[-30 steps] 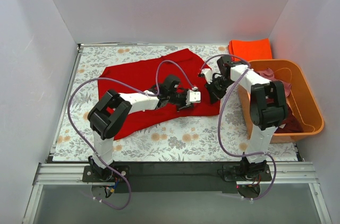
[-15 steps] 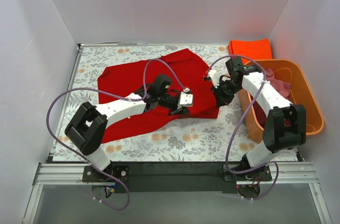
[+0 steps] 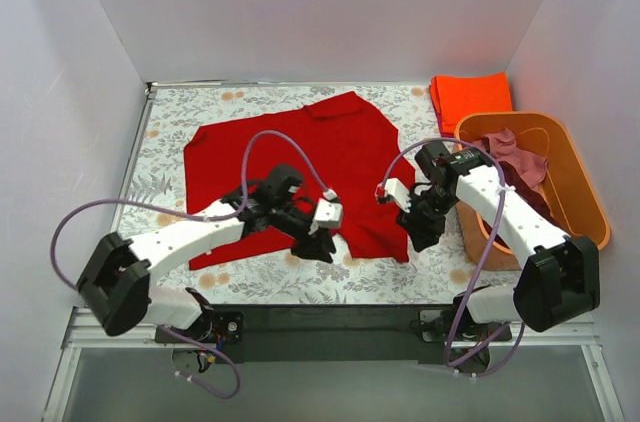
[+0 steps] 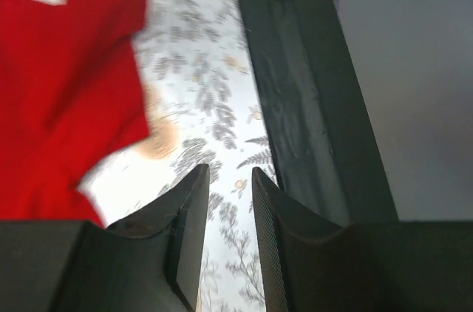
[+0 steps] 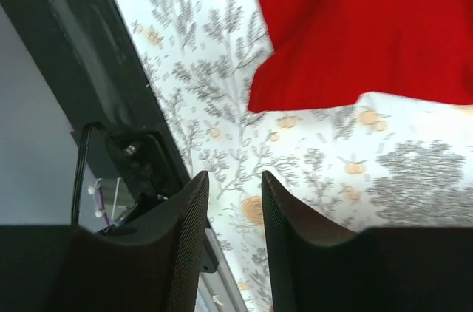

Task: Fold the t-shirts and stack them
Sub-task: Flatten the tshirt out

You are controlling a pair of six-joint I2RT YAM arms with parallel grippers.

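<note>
Cloth, soft and matt, lies spread flat on the flowered tabletop: it is the bright red t-shirt, its collar to the right and its hem to the left. My left pincer hovers over the tabletop just beside the near edge, and my right pincer just beside the near right corner. Each one stands slightly apart, with nothing in it. The orange-red t-shirt lies folded at the far right, beside the smooth orange plastic tub.

The left tool and right tool have pulled back nearward, spreading the red t-shirt flatter.
</note>
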